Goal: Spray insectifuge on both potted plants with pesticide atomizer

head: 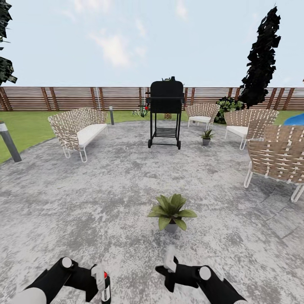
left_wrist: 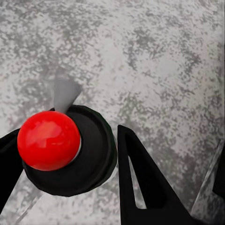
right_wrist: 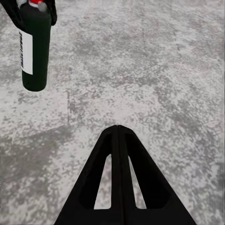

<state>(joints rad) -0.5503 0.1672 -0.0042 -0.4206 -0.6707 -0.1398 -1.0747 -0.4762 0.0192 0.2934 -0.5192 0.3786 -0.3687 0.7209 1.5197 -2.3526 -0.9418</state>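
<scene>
**Spray bottle held above the patio**

The left gripper (head: 101, 283) grips the spray bottle (right_wrist: 34, 49) upright over the stone patio (head: 105, 190). The right gripper (right_wrist: 118, 133) has its fingers pressed together, empty. One potted plant (head: 171, 212) sits just ahead; a second (head: 206, 137), small and apparently alike, stands beside the grill (head: 165, 113).

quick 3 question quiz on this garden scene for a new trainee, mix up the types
1. True or false: the left gripper holds the pesticide atomizer.
2. What stands nearest ahead of the grippers? A) potted plant B) black grill C) white-cushioned bench
3. Fill in: the right gripper's fingers are ____ with nothing between them.

Key: 1 true; 2 A; 3 closed. A second potted plant sits farther off on the stone patio, right of the grill.
</scene>
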